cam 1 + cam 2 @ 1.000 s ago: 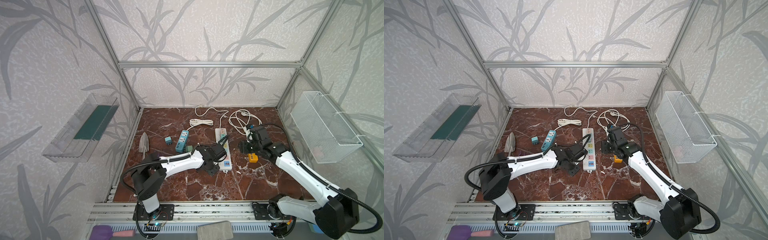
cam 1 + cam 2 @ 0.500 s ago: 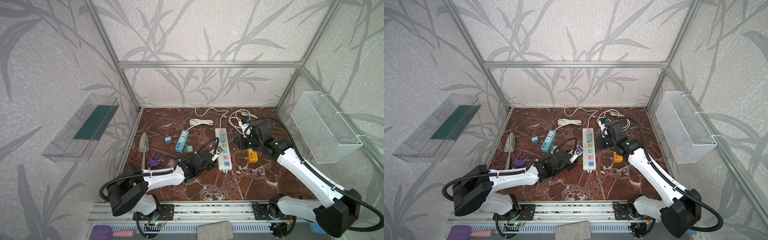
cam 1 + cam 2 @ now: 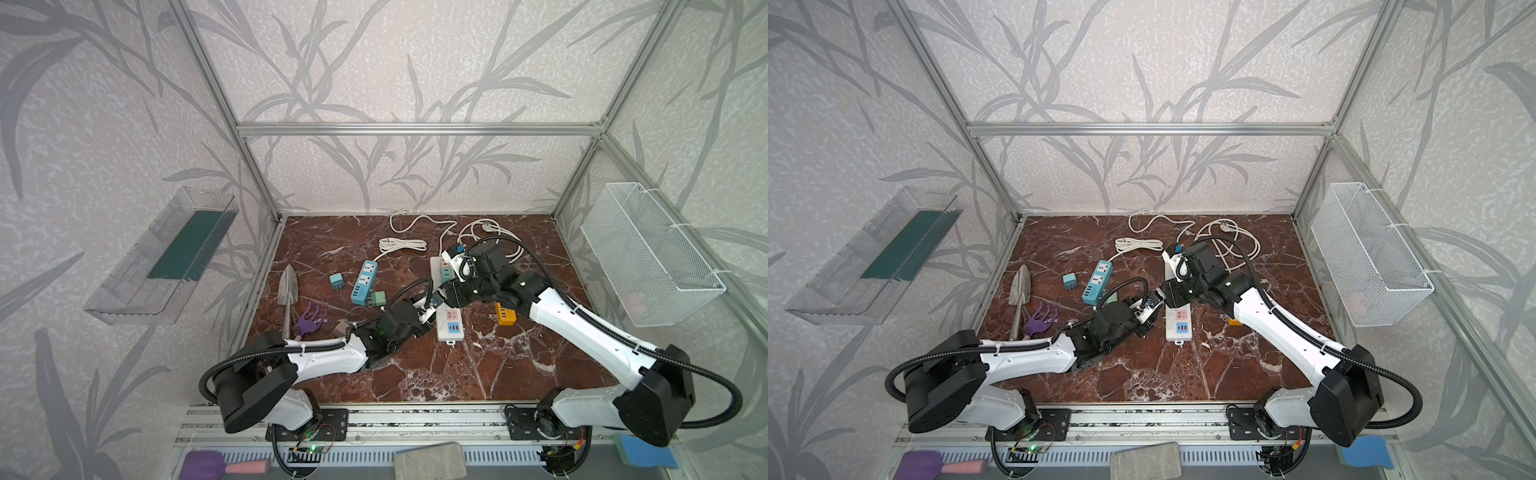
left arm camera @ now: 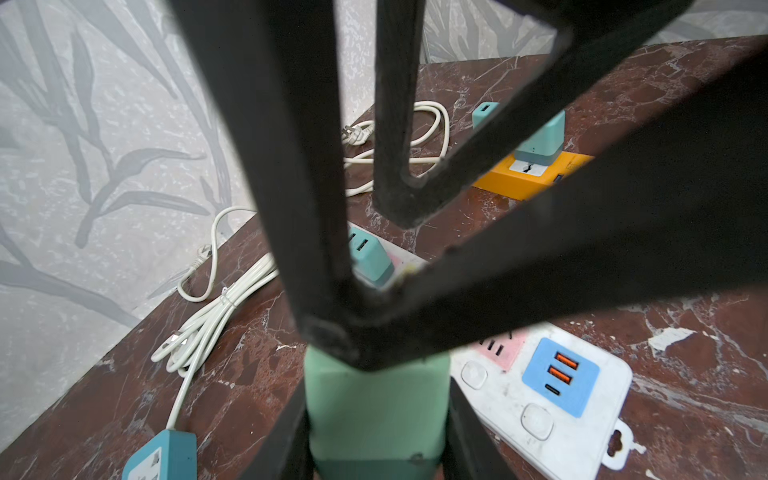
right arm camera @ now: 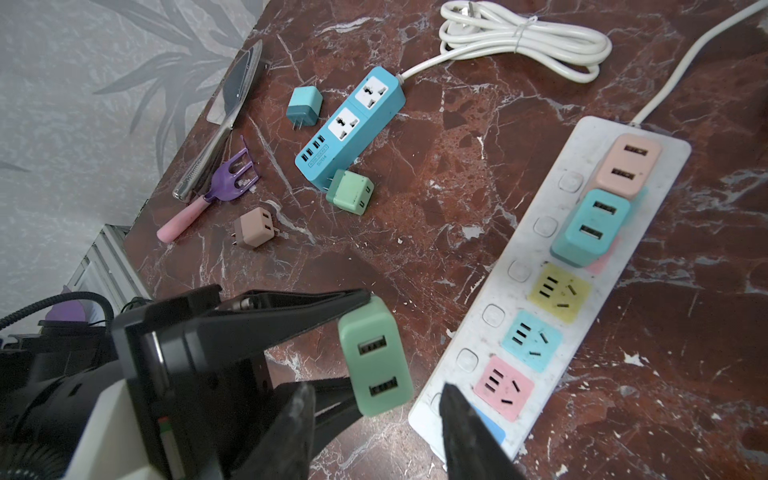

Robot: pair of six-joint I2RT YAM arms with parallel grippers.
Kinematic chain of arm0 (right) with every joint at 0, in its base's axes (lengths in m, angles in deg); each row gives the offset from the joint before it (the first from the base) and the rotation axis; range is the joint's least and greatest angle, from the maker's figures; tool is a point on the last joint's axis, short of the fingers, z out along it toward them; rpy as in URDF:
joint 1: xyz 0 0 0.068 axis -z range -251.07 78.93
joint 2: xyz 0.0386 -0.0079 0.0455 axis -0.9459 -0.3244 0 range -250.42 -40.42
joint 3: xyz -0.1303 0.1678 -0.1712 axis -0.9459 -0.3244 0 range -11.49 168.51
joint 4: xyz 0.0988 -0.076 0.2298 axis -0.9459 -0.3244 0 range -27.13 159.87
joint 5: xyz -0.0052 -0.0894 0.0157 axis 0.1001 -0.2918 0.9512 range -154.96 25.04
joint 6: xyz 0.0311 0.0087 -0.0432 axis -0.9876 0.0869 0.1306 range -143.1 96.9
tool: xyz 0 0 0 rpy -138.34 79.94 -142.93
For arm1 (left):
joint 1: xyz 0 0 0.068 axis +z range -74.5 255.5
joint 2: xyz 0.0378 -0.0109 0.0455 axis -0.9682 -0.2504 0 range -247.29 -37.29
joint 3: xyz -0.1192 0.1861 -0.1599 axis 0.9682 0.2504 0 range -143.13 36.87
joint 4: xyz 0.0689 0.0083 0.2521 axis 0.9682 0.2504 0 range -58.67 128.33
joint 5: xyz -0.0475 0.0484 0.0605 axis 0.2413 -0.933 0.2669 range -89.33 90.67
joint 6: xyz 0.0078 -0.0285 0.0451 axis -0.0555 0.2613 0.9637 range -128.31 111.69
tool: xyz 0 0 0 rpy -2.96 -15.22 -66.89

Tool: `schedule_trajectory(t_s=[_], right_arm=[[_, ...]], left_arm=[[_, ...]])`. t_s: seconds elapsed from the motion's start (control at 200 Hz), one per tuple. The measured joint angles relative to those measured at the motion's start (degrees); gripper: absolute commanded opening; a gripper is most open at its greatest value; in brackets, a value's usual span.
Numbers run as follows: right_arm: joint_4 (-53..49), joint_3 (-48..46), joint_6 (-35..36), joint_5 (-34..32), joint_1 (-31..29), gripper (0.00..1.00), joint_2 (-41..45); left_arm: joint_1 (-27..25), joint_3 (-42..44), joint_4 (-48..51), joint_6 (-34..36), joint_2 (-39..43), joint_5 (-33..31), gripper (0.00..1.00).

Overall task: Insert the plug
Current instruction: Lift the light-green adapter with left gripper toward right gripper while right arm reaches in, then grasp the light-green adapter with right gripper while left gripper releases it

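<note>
My left gripper point(image 5: 365, 345) is shut on a mint-green plug point(image 5: 376, 357), which shows between its jaws in the left wrist view point(image 4: 376, 411). It holds the plug just beside the near end of the white power strip point(image 5: 552, 266), at its left edge in both top views point(image 3: 449, 328) point(image 3: 1177, 328). My right gripper point(image 5: 376, 415) hangs open right over the plug, one finger on each side and neither touching it. On the strip a pink plug point(image 5: 627, 166) and a teal plug point(image 5: 590, 226) fill the far sockets. The yellow, blue and pink sockets point(image 5: 503, 386) are bare.
Left of the strip lie a blue power strip point(image 3: 363, 282), a teal plug point(image 3: 336, 281), another green plug point(image 3: 378, 298), a brown plug point(image 3: 341, 328), a trowel point(image 3: 287, 286) and a purple fork point(image 3: 311, 320). An orange strip point(image 3: 505, 313) lies to the right, with white cords point(image 3: 403, 244) behind.
My right gripper has crossed left over the white strip to the plug in my left gripper. The left gripper has risen and the arm's elbow has swung out toward the front left, uncovering the purple fork.
</note>
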Motion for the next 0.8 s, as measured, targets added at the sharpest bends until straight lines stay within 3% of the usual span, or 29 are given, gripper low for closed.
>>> schedule_trajectory(t_s=[0.18, 0.31, 0.445, 0.8], right_arm=[[1.6, -1.0, -0.6, -0.2, 0.4, 0.42, 0.3], [4.3, -5.1, -3.2, 3.5, 4.5, 0.38, 2.6], [4.9, -7.8, -5.0, 5.1, 9.8, 0.40, 6.3], [4.9, -7.8, -5.0, 11.8, 8.9, 0.46, 8.2]], left_arm=[[0.0, 0.1, -0.5, -1.3, 0.4, 1.1, 0.00], [-0.2, 0.1, -1.6, -2.7, 1.9, 3.3, 0.00], [-0.2, 0.1, -1.7, -4.0, 3.7, 5.2, 0.00], [-0.2, -0.3, 1.4, -5.9, 4.1, 8.6, 0.00]])
